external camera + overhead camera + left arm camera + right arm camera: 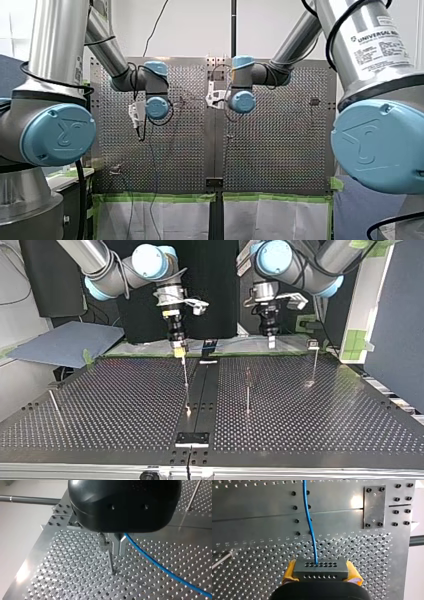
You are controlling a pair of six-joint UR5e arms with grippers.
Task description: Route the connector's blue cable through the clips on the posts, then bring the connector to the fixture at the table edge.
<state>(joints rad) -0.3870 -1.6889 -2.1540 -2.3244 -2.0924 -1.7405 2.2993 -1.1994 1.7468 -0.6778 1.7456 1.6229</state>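
Plainly, our right hand (322,576) is clenched on the connector (321,567). Its yellow pads press the grey block's two ends and hold it above the desk (257,585). From the block's holed face the blue cable (310,525) runs away over the desk's plain middle strip.

Our left hand (119,547) has its metal fingers drawn together. The cable comes out at their root, so we judge that it is pinching the cable, though the contact itself is hidden. Just beside those fingers stands a thin post (110,563) with a small clip (104,542) at its top. As far as we can see, the cable passes beside that clip, not through it.

In the top view a middle post (247,390) and a right post (314,365) stand right of the strip, and no cable shows on either.

We judge the task to be at an early stage: both grasps are made, no clip is visibly threaded, and all the routing is left. The connector sits at the far end in the top view, well apart from the dark plate (192,438) at the near edge, which we take for the fixture.
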